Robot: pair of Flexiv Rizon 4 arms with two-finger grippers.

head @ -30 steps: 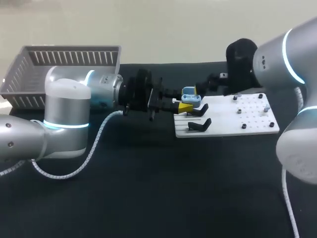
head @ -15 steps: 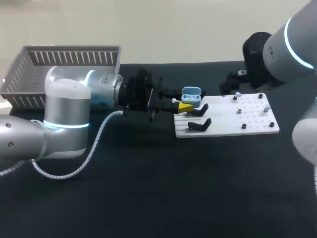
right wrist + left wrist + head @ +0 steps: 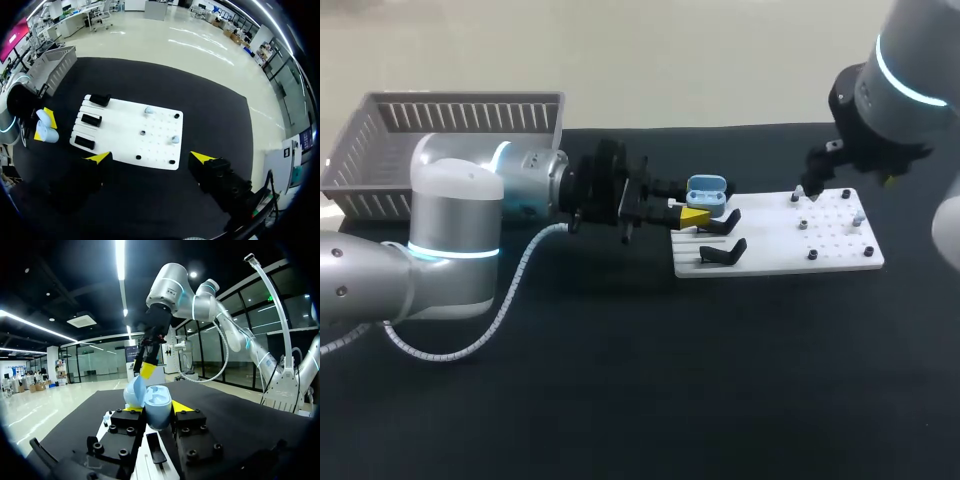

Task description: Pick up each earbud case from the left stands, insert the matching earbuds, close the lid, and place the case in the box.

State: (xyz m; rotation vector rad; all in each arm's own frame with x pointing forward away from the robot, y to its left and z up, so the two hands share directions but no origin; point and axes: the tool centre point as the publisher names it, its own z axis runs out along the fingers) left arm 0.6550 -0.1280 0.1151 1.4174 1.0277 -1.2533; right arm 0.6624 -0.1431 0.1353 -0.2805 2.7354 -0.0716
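Your left jaws clamped on blue case (image 3: 705, 188), lid open, at left edge of white board (image 3: 770, 250). Your right jaws spread wide, empty, above board's right half. Descend straight over earbud (image 3: 149, 110); centre it before closing; hold case level.

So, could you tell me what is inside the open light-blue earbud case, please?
The light-blue earbud case, lid up in the left gripper, shows a pale inner tray. Whether an earbud sits in it cannot be seen.
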